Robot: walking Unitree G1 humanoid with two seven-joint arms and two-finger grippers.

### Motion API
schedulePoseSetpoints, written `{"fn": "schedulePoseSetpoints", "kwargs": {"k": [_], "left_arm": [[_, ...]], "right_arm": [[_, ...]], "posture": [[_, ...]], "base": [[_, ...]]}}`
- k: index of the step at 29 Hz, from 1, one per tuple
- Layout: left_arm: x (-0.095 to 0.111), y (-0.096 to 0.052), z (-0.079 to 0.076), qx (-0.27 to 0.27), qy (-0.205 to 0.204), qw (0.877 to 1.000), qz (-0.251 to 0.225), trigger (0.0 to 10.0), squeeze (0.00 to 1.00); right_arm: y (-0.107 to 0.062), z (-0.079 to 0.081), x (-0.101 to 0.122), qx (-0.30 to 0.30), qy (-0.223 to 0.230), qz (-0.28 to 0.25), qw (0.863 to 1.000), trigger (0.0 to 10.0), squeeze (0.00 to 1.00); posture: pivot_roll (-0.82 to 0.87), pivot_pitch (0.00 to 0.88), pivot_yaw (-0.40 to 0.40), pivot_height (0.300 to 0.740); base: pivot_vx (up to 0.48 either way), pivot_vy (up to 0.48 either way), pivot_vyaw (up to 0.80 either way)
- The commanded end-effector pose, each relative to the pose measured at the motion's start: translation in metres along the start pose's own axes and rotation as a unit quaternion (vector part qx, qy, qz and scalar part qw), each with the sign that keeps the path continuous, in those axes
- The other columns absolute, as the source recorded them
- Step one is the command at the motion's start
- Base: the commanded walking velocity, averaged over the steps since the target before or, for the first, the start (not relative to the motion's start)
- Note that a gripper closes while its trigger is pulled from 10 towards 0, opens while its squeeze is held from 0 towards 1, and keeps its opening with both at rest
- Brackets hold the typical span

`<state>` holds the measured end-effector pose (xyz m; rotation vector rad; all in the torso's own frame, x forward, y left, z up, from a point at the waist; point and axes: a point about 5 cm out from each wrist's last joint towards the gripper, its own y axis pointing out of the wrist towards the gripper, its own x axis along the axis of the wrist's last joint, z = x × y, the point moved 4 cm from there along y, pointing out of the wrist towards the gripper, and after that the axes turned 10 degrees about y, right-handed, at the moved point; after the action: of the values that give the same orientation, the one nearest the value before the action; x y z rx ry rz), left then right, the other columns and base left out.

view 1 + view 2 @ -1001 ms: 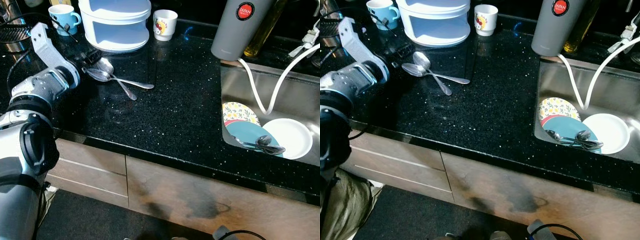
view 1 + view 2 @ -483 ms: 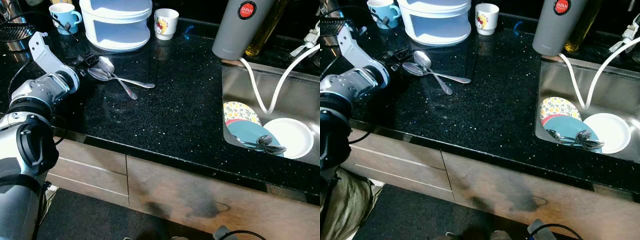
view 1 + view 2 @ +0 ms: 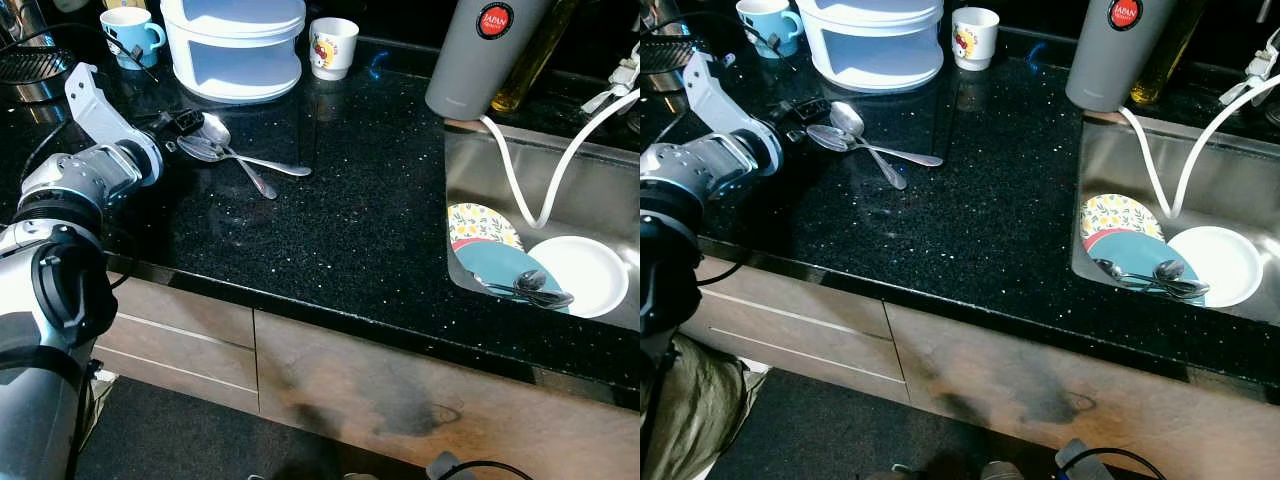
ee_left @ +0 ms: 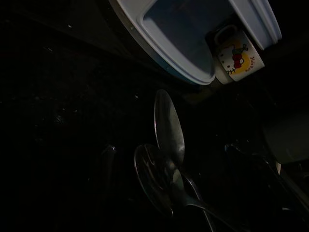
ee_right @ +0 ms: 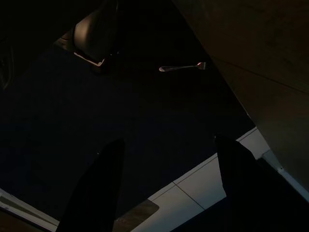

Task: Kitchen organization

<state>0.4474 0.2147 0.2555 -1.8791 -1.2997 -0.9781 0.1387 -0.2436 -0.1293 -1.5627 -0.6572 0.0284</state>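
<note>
You see a bench [image 3: 350,220] of glossy black stone, flecked with pale sparkles. The two spoons [image 3: 225,155] on it are polished metal and mirror the light. The stacked tub [image 3: 235,45] looks like smooth white plastic with a soft sheen. Both mugs, the blue one [image 3: 128,32] and the printed white one [image 3: 330,45], are glazed ceramic. The sink [image 3: 480,170] is brushed steel. Its plates [image 3: 590,270] are glossy. The grey flask [image 3: 475,55] is matt. The drawer fronts [image 3: 400,380] below look like matt wood grain. Your left arm [image 3: 85,175] is satin silver metal.
</note>
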Motion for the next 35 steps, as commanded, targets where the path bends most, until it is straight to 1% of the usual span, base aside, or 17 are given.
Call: {"fn": "schedulePoseSetpoints", "kwargs": {"k": [1,5,6,7,8,16,21,26,32,35], "left_arm": [[-0.018,0.003,0.000,0.004,-0.004,0.999,0.037,10.0,0.00],[-0.019,0.002,0.001,0.007,-0.002,0.999,0.041,10.0,0.00],[-0.019,0.002,0.002,0.007,-0.004,0.999,0.041,3.8,0.00],[-0.019,0.002,0.002,0.007,-0.004,0.999,0.041,3.8,0.00],[-0.020,0.002,0.002,0.007,-0.007,0.999,0.044,0.0,0.00],[-0.023,0.000,0.009,0.024,0.000,0.998,0.055,0.0,0.00],[-0.023,-0.005,0.021,0.049,0.002,0.997,0.056,0.0,0.00],[-0.024,-0.007,0.024,0.058,0.001,0.997,0.056,0.0,0.00],[-0.021,-0.010,0.031,0.070,-0.005,0.997,0.045,0.0,0.00],[-0.016,-0.010,0.031,0.066,-0.002,0.997,0.032,0.0,0.00]], "right_arm": [[-0.002,-0.002,-0.008,-0.002,-0.003,0.009,1.000,10.0,0.00],[-0.002,-0.002,-0.007,-0.003,-0.004,0.009,1.000,10.0,0.00],[-0.002,-0.002,-0.007,-0.003,-0.003,0.009,1.000,10.0,0.00],[-0.002,-0.002,-0.007,-0.003,-0.003,0.009,1.000,10.0,0.00],[-0.002,-0.002,-0.007,-0.003,-0.003,0.009,1.000,10.0,0.00],[-0.002,-0.003,-0.007,-0.004,-0.004,0.009,1.000,10.0,0.00],[-0.002,-0.002,-0.007,-0.005,-0.003,0.009,1.000,10.0,0.00],[-0.002,-0.003,-0.007,-0.007,-0.003,0.009,1.000,10.0,0.00],[-0.001,-0.002,-0.006,-0.008,-0.003,0.008,1.000,10.0,0.00],[-0.001,-0.002,-0.005,-0.008,-0.003,0.008,1.000,10.0,0.00]], "posture": [[-0.15,0.183,-0.062,0.740],[-0.15,0.183,-0.061,0.740],[-0.15,0.182,-0.061,0.740],[-0.15,0.182,-0.061,0.740],[-0.14,0.182,-0.061,0.740],[-0.14,0.179,-0.061,0.740],[-0.14,0.169,-0.059,0.740],[-0.13,0.162,-0.058,0.740],[-0.13,0.149,-0.056,0.740],[-0.13,0.146,-0.055,0.740]], "base": [[0.000,0.000,0.00],[0.000,0.000,0.00],[0.000,0.000,0.00],[0.000,0.000,0.00],[0.000,0.000,0.00],[0.000,0.000,0.00],[0.000,0.000,0.00],[0.000,0.000,0.00],[0.000,0.000,0.00],[0.000,0.000,0.00]]}}
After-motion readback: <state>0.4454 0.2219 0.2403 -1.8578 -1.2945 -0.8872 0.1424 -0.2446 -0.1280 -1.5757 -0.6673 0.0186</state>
